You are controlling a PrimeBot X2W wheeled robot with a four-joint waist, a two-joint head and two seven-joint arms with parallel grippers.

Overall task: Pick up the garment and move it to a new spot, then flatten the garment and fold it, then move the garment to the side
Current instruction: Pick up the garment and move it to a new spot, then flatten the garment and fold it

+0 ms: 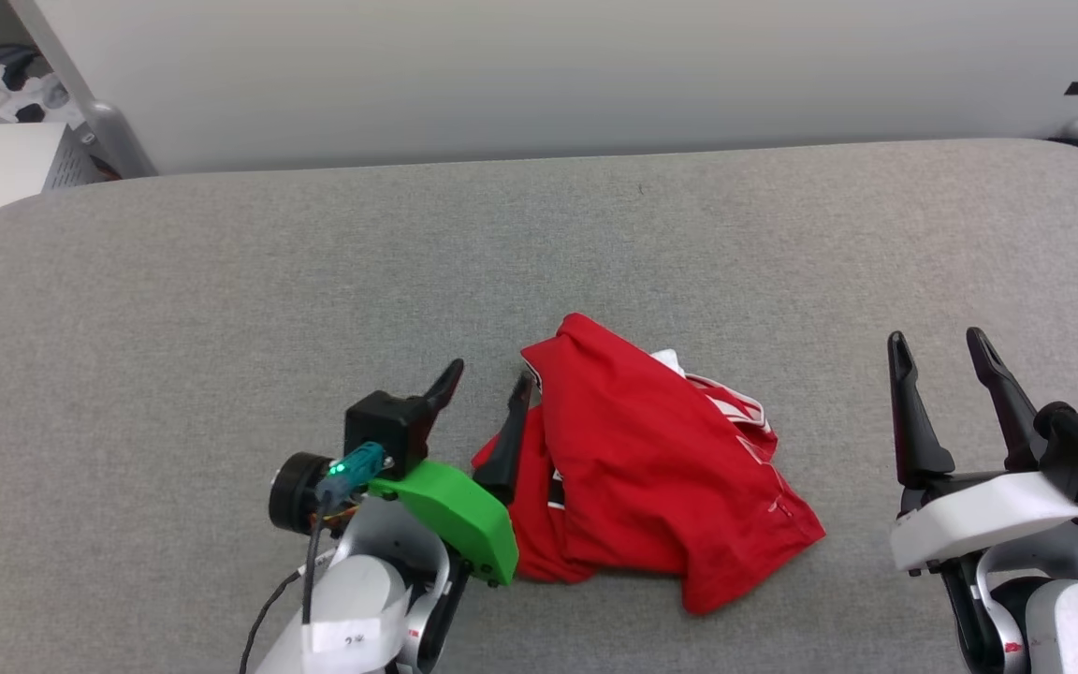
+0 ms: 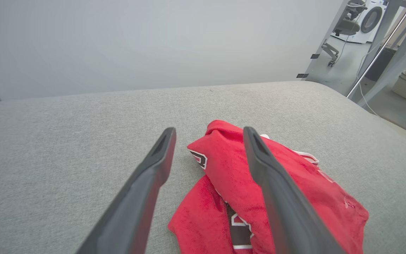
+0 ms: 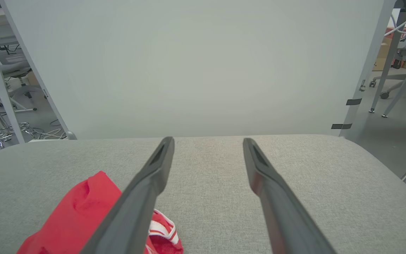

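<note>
Head view: crumpled red jersey shirt with white striped trim [image 1: 651, 468] sits near-centre on the grey fabric-covered worktop [image 1: 314, 281], bunched, not flat. Its long axis runs diagonally from far-left to near-right. Left gripper [image 1: 488, 376] has its fingers spread, the inner one lying along the shirt's left edge, nothing pinched. Right gripper [image 1: 937, 339] is spread too, empty, well apart on the shirt's right. Left wrist view: left gripper [image 2: 209, 131] is wide apart, the shirt [image 2: 224, 165] directly below and ahead, offset right. Right wrist view: right gripper [image 3: 206, 139] is over bare worktop, the shirt [image 3: 79, 211] low left. Left arm is clearly nearer, but I'd expect the next grab to come from the right side.
</note>
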